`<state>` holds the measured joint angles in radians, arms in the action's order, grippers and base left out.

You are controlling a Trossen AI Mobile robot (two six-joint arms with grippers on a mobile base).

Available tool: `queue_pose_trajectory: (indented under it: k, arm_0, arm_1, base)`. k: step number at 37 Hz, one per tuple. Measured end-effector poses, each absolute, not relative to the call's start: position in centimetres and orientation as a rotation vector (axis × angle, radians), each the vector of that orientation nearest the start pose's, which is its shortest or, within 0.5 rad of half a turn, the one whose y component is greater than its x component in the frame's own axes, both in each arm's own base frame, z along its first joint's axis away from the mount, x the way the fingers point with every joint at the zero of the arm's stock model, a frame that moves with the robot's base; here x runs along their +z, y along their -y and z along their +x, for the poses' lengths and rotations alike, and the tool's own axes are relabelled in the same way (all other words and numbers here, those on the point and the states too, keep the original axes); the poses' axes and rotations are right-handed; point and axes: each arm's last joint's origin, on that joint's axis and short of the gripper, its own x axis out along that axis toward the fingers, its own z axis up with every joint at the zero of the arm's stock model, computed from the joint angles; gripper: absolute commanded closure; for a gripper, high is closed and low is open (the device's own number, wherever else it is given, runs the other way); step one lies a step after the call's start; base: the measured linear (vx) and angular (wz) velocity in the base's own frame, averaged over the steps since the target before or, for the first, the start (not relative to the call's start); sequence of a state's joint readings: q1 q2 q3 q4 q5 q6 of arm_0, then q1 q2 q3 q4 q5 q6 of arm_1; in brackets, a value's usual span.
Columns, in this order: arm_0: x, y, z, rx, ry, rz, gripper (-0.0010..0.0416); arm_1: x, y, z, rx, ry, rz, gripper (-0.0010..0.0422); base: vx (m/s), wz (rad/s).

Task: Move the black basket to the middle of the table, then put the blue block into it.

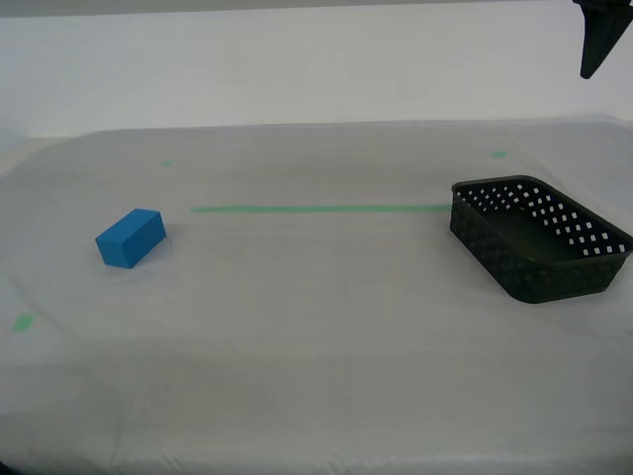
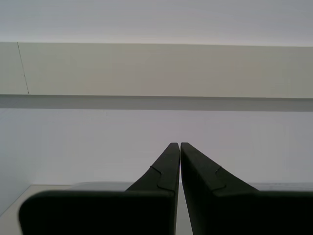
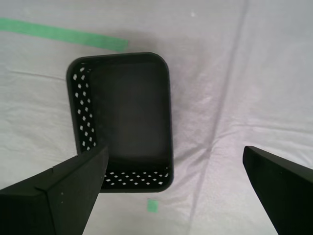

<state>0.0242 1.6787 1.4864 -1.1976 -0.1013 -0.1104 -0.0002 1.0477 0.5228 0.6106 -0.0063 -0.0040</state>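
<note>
- Whitish-grey cloth covers the table (image 1: 326,346); faint creases run across it.
- Green tape line (image 1: 318,209) runs across the far half of the table in the exterior view, ending just short of the basket's far-left corner. Small green marks: one far back toward the exterior view's left (image 1: 166,163), one far back toward its right (image 1: 499,153), one at the left edge (image 1: 22,322).
- Black basket (image 1: 539,237) sits flat on the cloth at the exterior view's right side, open side up, nothing inside it. Rows of small square holes show in its walls.
- Blue block (image 1: 131,237) lies on the cloth toward the exterior view's left, well apart from the basket, nothing touching it.
- My first gripper (image 3: 176,166): jaws spread wide, nothing between them. It hangs above the table looking down; the basket (image 3: 122,117) lies below, mostly toward one finger, with the tape end (image 3: 63,33) and a small green mark (image 3: 152,205) just beside it. No contact with the basket seen.
- My second gripper (image 2: 177,147): fingers pressed together at the tips, holding nothing. It points at a pale wall, raised off the cloth.
- A dark gripper tip (image 1: 598,40) shows at the exterior view's top right corner, above the basket; which arm it is I cannot tell.
</note>
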Motion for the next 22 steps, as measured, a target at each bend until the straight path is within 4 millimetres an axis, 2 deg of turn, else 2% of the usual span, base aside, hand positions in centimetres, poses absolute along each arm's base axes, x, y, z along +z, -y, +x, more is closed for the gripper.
queue_pose_trajectory:
  k: [12, 22]
  arm_0:
    - [28.0, -1.2, 31.7, 0.186, -1.383, -0.038, 0.0014]
    - [25.3, -1.3, 31.2, 0.192, -1.433, -0.038, 0.0016]
  arm_1:
    - [27.0, 0.0, 22.7, 0.006, 0.086, -0.004, 0.0412]
    - [27.0, 0.0, 22.7, 0.006, 0.086, -0.004, 0.0412]
  base:
    - [0.0, 0.0]
    - [0.0, 0.0]
